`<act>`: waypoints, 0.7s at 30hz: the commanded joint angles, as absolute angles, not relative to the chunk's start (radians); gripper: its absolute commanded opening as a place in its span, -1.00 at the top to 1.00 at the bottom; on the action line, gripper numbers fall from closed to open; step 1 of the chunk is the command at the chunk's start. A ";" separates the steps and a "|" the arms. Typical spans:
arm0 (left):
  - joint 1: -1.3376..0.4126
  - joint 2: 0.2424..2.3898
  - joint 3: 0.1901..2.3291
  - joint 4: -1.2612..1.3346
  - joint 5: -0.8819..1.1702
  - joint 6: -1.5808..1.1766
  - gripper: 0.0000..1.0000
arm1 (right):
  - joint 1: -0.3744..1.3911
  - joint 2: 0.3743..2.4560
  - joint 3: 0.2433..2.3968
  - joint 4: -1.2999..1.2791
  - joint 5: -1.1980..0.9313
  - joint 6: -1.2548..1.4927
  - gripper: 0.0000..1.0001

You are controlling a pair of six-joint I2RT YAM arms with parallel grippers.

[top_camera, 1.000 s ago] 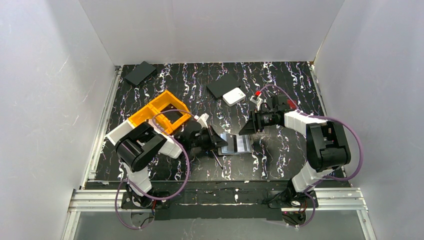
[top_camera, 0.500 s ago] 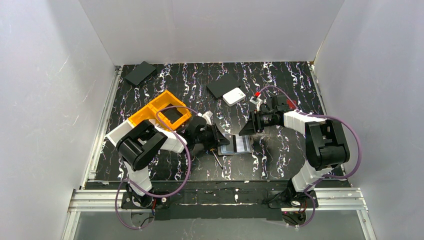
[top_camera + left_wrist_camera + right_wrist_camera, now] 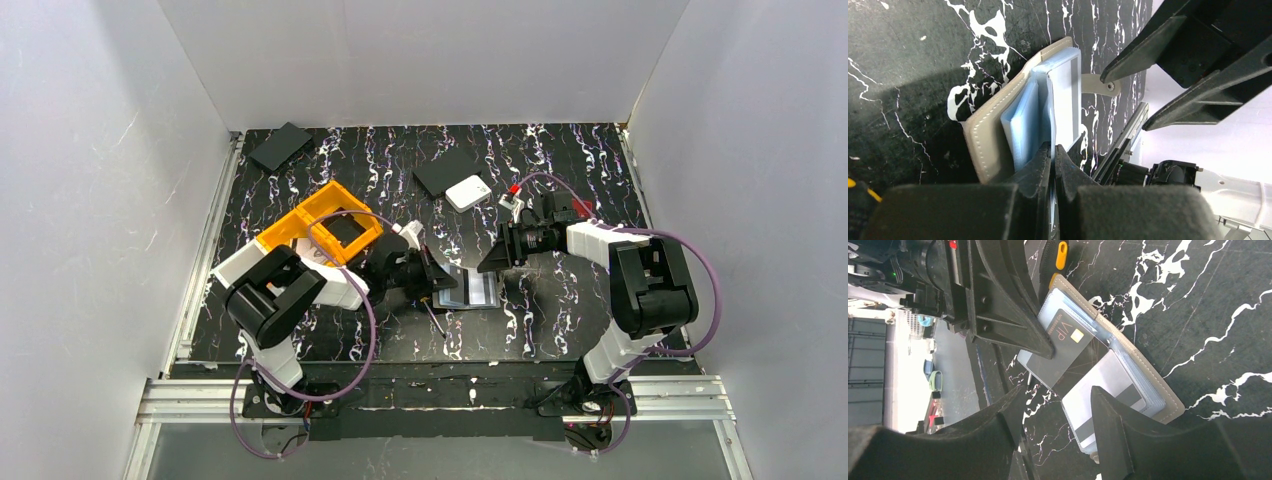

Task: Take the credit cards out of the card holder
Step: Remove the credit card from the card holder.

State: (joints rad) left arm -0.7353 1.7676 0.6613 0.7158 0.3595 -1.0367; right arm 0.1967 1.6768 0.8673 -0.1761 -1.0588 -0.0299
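Black marbled table (image 3: 560, 160) carries the card holder (image 3: 470, 288), open between my claws. My left claw (image 3: 1053, 150) is pinched on a clear plastic sleeve with a dark credit card (image 3: 1063, 347) still inside; my right claw (image 3: 1055, 397) hangs spread above the holder. Extraction is underway, I judge: next, a flat pull leftward while the right pins the holder.

the only word that reads is "vip", in pale capitals on the dark grey credit card (image 3: 1064, 352) that lies on the open card holder (image 3: 1143, 371), seen from the right wrist; a small gold chip square sits just beside the letters; finer print along them is too small to read
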 commanded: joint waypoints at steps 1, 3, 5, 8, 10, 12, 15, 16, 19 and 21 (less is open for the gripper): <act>-0.739 1.689 0.629 0.841 0.354 -1.057 1.00 | 0.195 1.668 0.854 -0.165 -1.123 -0.041 -0.20; -0.739 1.690 0.625 0.893 0.364 -1.080 1.00 | 0.194 1.660 0.851 -0.161 -1.139 -0.040 -0.20; -0.739 1.692 0.623 0.945 0.372 -1.099 1.00 | 0.194 1.652 0.849 -0.157 -1.150 -0.037 -0.20; -0.739 1.684 0.617 0.998 0.374 -1.115 1.00 | 0.194 1.645 0.847 -0.151 -1.156 -0.030 -0.20; -0.739 1.669 0.617 1.012 0.374 -1.109 1.00 | 0.194 1.642 0.845 -0.147 -1.159 -0.024 -0.21; -0.739 1.657 0.615 1.019 0.377 -1.099 1.00 | 0.195 1.640 0.846 -0.144 -1.161 -0.019 -0.21; -0.739 1.646 0.616 1.031 0.385 -1.092 1.00 | 0.193 1.629 0.847 -0.140 -1.172 -0.011 -0.20; -0.739 1.645 0.617 1.039 0.388 -1.093 1.00 | 0.193 1.626 0.845 -0.138 -1.176 -0.007 -0.20; -0.739 1.645 0.617 1.067 0.396 -1.103 1.00 | 0.188 1.616 0.838 -0.117 -1.197 0.022 -0.20; -0.739 1.648 0.618 1.093 0.406 -1.112 1.00 | 0.182 1.610 0.831 -0.087 -1.220 0.049 -0.20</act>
